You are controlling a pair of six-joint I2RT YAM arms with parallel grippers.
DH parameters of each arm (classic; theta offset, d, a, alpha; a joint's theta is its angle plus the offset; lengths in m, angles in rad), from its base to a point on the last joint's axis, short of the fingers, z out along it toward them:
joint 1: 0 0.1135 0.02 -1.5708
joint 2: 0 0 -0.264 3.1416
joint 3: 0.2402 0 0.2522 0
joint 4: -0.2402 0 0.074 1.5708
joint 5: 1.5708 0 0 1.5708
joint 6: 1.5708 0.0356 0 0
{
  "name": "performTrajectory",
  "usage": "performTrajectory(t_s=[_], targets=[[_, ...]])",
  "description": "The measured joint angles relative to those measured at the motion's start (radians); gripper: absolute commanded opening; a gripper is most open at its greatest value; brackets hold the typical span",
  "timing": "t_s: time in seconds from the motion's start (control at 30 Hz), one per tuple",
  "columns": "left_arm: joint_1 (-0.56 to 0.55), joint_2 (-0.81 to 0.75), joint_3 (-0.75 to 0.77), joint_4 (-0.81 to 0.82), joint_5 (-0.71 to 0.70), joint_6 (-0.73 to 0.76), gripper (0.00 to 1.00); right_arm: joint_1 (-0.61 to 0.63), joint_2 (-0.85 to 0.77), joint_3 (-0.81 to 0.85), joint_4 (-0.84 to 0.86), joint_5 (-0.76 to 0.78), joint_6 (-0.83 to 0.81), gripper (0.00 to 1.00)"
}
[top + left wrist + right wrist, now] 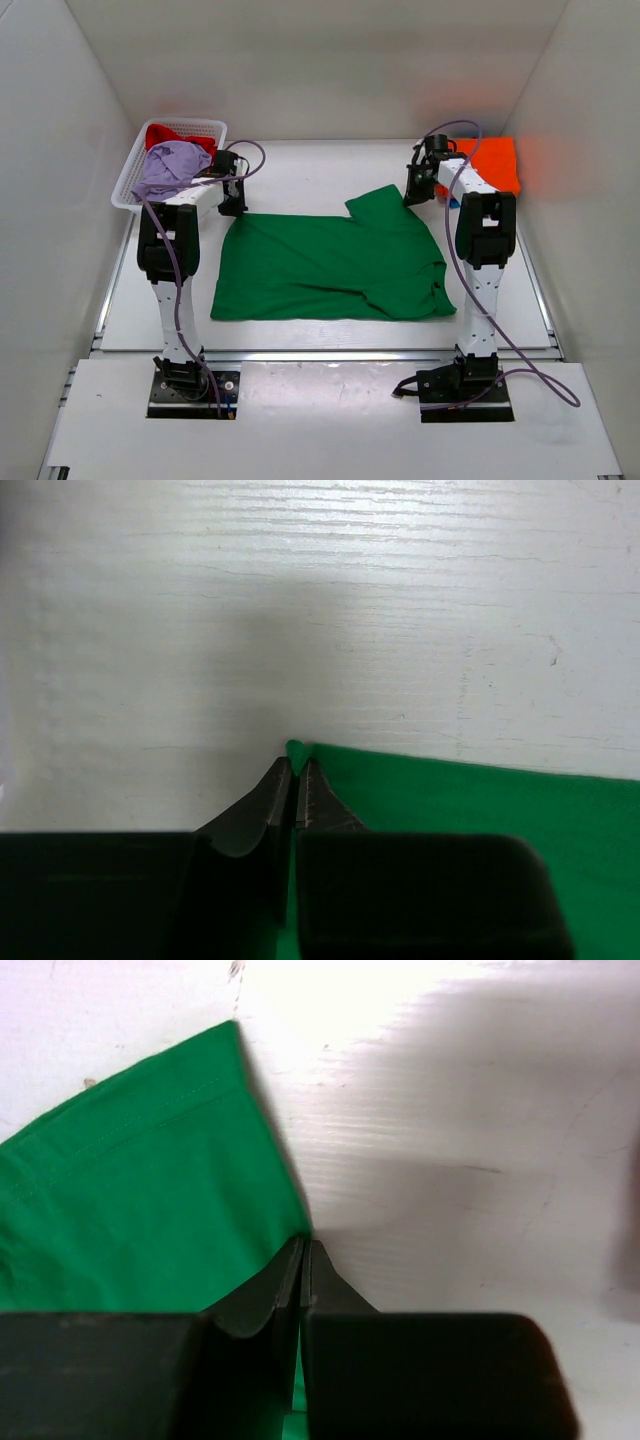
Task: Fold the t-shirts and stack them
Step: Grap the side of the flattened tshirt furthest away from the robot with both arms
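Between the two dark fingers (262, 815) of the left gripper (295, 767), which are closed but for a small gap, sits one corner of the bright green short-sleeved cloth t-shirt (330, 265). A small tip of green pokes out just past the fingertips. The cloth runs off to the right of those fingers, flat on the white table (300, 165). Bare table lies ahead of them and to their left.

On the other side, the right gripper (303, 1248) is closed tight and is clamped on the shirt's edge, with a sliver of green visible between the fingers lower down. Cloth with a stitched hem spreads to the left of these fingers, and bare table lies ahead and to the right.

From above, the green shirt lies spread on the table between the two grippers, one at each far corner.

Off to the left of the left fingers stands a white plastic mesh basket (128, 180). It holds a crumpled lavender t-shirt (168, 168) and a red t-shirt (170, 135). Just to the right of the right fingers, a folded orange t-shirt (492, 160) lies on the table.
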Motion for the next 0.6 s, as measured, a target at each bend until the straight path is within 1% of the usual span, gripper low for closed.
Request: performTrajectory(t_s=[0.4,0.5,0.6], targets=[[-0.001,-0.007,0.009,-0.024,0.024,0.002,0.0,-0.005,-0.023,0.022,-0.09,-0.057,-0.008,0.0],[-0.006,-0.029,0.008,-0.037,0.033,0.003,0.0,-0.001,-0.113,-0.054,-0.082,-0.078,-0.017,0.0],[-0.013,-0.076,-0.013,-0.031,0.04,0.003,0.0,-0.001,-0.27,-0.187,-0.068,-0.101,-0.018,0.0]])
